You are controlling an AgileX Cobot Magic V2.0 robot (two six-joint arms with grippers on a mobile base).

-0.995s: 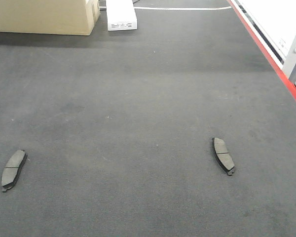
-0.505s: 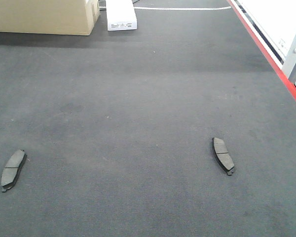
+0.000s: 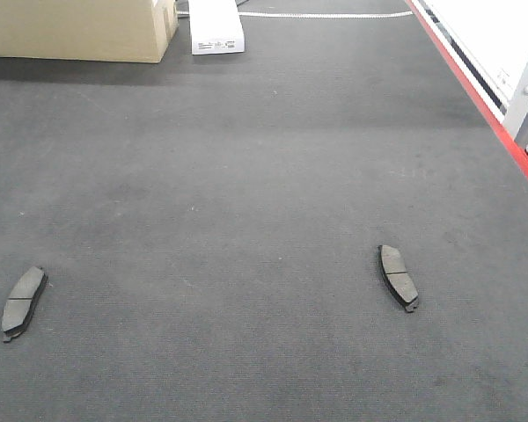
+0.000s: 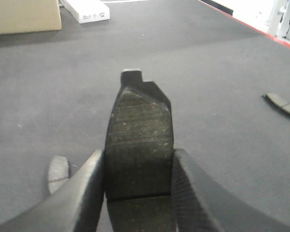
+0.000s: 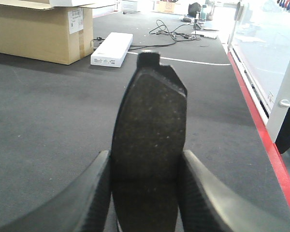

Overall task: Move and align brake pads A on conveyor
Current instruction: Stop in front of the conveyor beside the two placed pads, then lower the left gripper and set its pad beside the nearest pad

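Two dark-grey brake pads lie flat on the charcoal conveyor (image 3: 246, 176): one at the left (image 3: 24, 301), one at the right (image 3: 398, 276). Neither gripper shows in the front view. In the left wrist view my left gripper (image 4: 137, 183) is shut on a third brake pad (image 4: 139, 145), held upright above the belt; the left pad (image 4: 58, 171) lies beside it and the right pad (image 4: 282, 105) is far right. In the right wrist view my right gripper (image 5: 145, 193) is shut on a fourth brake pad (image 5: 147, 140), held upright.
A cardboard box (image 3: 79, 31) and a white flat box (image 3: 216, 26) stand at the belt's far end. The red edge strip (image 3: 484, 110) runs along the right side, with a white frame beyond it. Cables (image 5: 176, 31) lie on the floor past the belt.
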